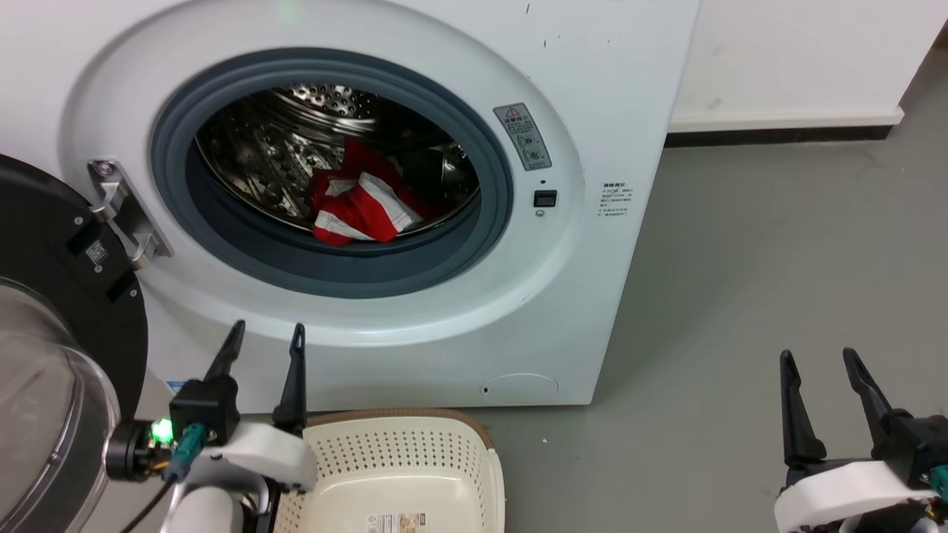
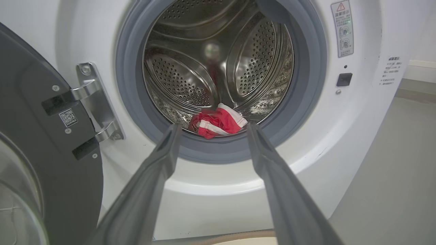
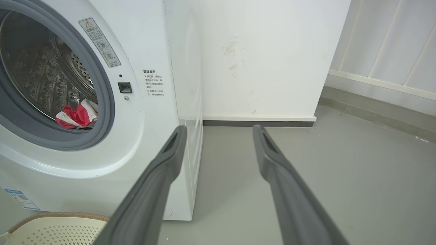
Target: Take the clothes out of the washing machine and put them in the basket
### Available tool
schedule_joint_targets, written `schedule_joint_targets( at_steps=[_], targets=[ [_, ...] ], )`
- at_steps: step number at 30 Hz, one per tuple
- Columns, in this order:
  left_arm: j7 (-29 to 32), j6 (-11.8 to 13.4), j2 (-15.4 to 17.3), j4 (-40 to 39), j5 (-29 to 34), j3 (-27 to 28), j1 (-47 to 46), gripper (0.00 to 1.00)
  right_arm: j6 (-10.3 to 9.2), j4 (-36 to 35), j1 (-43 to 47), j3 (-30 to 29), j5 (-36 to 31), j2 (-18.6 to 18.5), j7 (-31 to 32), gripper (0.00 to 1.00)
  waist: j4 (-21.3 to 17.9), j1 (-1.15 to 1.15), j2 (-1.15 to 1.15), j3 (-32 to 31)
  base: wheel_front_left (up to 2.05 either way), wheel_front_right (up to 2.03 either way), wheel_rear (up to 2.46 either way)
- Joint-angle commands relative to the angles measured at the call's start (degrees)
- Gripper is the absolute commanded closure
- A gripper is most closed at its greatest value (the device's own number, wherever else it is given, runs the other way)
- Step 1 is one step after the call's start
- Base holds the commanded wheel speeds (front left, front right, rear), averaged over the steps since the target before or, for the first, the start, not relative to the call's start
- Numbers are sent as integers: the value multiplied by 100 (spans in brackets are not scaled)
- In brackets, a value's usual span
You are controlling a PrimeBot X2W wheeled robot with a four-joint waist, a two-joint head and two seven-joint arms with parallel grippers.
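Observation:
The white washing machine (image 1: 615, 66) stands with its round door (image 1: 52, 311) swung open to the left. Red and white clothes (image 1: 359, 203) lie at the bottom of the steel drum (image 2: 218, 68), just behind the grey ring. The cream basket (image 1: 404, 474) sits on the floor below the opening, with nothing in the part I see. My left gripper (image 1: 268, 334) is open and empty, low in front of the machine, pointing at the clothes (image 2: 218, 121). My right gripper (image 1: 816, 360) is open and empty over the floor, to the right of the machine.
Grey floor (image 1: 740, 296) spreads to the right of the machine up to a white wall (image 3: 265, 51) with a dark baseboard. The open door and its metal hinge (image 2: 95, 98) stand close on the left of my left arm.

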Motion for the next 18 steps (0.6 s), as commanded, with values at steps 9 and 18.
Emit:
schedule_joint_targets(
  at_steps=[9, 18],
  targets=[
    [-14, -153, 216, 491, -64, 24, -1282, 0, -2, -36, -433, 160, 134, -1, -91, 0, -341, 0, 0, 768, 0, 0, 0],
    [749, -317, 841, 1718, -202, -105, -3093, 0, -2, 245, -933, 416, 339, 3, -367, 0, -932, 0, 0, 1714, 0, 0, 0]
  ],
)
